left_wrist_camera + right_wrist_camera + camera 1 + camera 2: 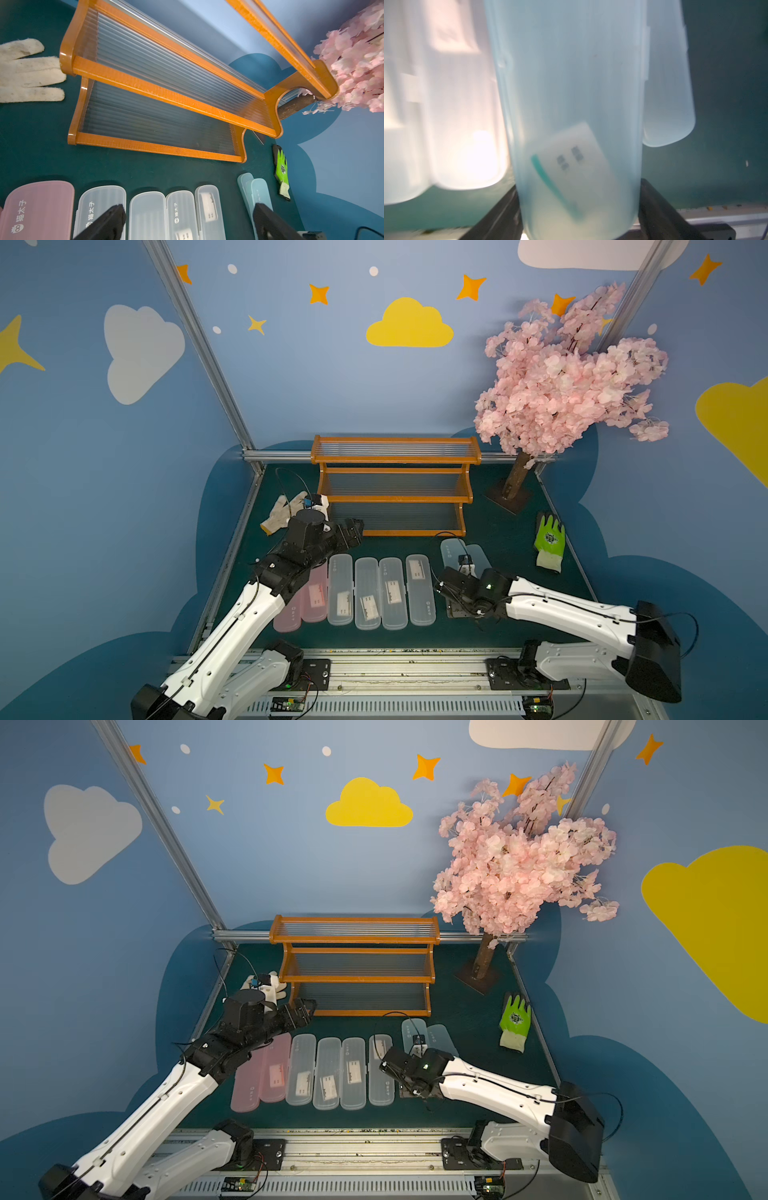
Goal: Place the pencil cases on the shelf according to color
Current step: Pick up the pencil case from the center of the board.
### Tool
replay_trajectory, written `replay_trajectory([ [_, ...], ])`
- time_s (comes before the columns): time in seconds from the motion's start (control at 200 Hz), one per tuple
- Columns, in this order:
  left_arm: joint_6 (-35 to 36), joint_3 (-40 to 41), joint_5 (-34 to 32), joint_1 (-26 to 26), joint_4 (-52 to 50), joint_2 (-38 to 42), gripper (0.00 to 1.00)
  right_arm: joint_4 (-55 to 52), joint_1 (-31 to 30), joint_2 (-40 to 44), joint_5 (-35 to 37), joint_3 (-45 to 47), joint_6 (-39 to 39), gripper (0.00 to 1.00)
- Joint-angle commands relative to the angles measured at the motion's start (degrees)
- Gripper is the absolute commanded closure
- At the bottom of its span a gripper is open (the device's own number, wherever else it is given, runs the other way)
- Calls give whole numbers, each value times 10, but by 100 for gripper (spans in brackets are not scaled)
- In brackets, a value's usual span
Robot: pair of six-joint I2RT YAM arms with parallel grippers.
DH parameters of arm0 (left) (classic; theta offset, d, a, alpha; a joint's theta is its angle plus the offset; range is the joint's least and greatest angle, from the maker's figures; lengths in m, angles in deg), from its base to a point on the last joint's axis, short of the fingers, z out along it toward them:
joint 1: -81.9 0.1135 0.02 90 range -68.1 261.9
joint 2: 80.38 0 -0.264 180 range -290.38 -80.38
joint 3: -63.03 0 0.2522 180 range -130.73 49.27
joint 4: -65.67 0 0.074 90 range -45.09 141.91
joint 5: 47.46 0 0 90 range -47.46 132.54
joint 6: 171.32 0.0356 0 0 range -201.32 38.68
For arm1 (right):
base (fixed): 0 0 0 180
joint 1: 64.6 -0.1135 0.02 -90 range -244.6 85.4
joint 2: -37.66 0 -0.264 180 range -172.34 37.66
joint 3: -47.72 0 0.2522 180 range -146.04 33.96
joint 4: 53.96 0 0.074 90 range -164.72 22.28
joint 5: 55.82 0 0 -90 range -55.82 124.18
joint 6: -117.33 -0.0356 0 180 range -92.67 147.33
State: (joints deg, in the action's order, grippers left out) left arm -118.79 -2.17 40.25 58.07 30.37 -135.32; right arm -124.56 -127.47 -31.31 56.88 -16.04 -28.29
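Clamping the near end of 1 blue pencil case (571,83), the part-closed right gripper (577,204) points its long axis at the shelf (395,498).

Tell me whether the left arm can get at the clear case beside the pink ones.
Probably yes. The clear case lies flat with nothing on it, and the left claw hangs open and empty near its far end. The pink case sits close beside it, so finger room there looks tight.

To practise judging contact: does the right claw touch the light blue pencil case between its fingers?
Touching. The right wrist view shows the light blue pencil case pressed between the fingers of the right claw, no gap.
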Motion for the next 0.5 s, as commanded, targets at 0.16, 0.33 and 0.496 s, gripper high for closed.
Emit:
replay_trajectory([
  [0.16,26,-78,9,-3,-7,-38,0,-10,1,105,100,-76,100,47],
  [0.33,37,-122,7,-3,0,-71,0,16,62,118,84,-154,196,47],
  [0.496,42,-152,8,-3,8,-105,0,44,142,53,21,-242,274,46],
])
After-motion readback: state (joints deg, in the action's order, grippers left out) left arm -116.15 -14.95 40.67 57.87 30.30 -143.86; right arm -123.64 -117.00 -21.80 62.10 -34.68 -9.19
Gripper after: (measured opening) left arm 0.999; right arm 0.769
